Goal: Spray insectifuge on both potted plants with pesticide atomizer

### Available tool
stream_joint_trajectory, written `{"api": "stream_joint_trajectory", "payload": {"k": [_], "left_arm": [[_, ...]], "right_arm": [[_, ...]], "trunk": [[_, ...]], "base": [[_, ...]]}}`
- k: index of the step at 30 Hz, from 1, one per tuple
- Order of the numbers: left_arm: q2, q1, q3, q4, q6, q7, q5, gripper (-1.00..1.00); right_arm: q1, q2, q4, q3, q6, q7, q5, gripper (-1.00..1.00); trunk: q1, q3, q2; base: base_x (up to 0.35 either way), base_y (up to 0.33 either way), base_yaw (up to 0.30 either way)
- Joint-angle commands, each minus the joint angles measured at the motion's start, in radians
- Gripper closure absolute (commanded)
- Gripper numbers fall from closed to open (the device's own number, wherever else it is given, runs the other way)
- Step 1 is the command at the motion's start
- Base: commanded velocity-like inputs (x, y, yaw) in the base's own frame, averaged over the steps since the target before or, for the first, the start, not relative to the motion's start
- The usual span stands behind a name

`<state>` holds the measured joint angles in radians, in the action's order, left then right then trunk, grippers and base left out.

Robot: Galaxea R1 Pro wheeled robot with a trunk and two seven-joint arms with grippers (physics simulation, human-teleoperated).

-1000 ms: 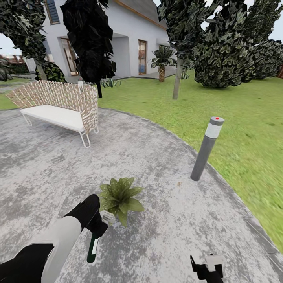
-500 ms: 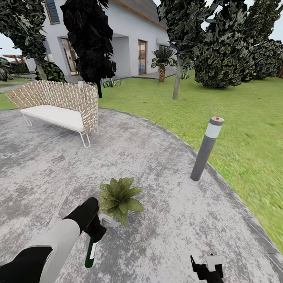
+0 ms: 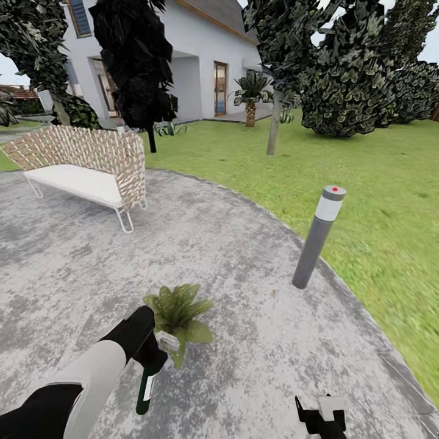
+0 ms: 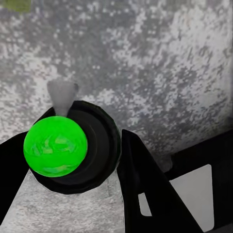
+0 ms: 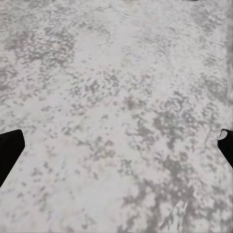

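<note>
the left hand point(image 3: 151, 356), a black gripper at the end of a white-and-black forearm in the lower left of the head view, is clenched around the slim dark-green pesticide atomizer point(image 3: 145, 390), whose body hangs below the fingers while its pale head point(image 3: 167, 340) sits just against the nearest leaves. in the left wrist view the atomizer's round dark body with a glossy bright-green disc point(image 4: 55, 148) is wedged between the black fingers, a small grey nozzle sticking out over the paving. compared with a second ago the whole head view has slid: the small rosette of broad pointed green leaves point(image 3: 178, 312) now lies lower and further left, closer to the hand, and the bench and bollard have shifted too, so this reads as the camera or base moving rather than the things. the sprayer head is therefore nearer the foliage, which looks like lining up to spray this plant; its grey pot is hidden behind leaves and hand. only one potted plant shows here. the right hand point(image 3: 322, 414) sits at the bottom right edge; its fingertips stand wide apart at the edges of the right wrist view, released and holding nothing. the round paving point(image 3: 244, 256) is mottled grey and rough-speckled. a woven wicker bench with a white seat point(image 3: 82, 167) stands upper left, a smooth grey cylindrical bollard light point(image 3: 319, 236) leans at right, lawn point(image 3: 378, 183) beyond.
</note>
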<state>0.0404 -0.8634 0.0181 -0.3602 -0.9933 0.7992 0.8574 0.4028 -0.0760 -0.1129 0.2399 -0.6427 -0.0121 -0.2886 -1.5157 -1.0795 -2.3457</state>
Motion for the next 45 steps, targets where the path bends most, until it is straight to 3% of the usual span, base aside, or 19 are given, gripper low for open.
{"api": "stream_joint_trajectory", "payload": {"k": [1,16,45], "left_arm": [[0.001,0.000,0.001,-0.002,-0.004,0.009,0.011,1.00],[0.001,-0.002,0.000,-0.003,-0.004,0.011,0.011,1.00],[0.007,-0.008,0.002,-0.002,-0.004,0.018,0.007,1.00]], "right_arm": [[0.001,0.000,0.001,0.009,-0.003,-0.001,-0.009,-1.00],[0.001,0.001,0.001,0.009,-0.003,-0.001,-0.009,-1.00],[0.001,0.001,0.001,0.009,-0.002,0.000,-0.011,-1.00]], "trunk": [[0.000,-0.001,0.000],[0.000,-0.001,0.000],[0.000,-0.001,0.000]], "base": [[0.038,-0.260,0.005],[0.093,-0.233,0.214],[-0.013,-0.092,0.004]]}}
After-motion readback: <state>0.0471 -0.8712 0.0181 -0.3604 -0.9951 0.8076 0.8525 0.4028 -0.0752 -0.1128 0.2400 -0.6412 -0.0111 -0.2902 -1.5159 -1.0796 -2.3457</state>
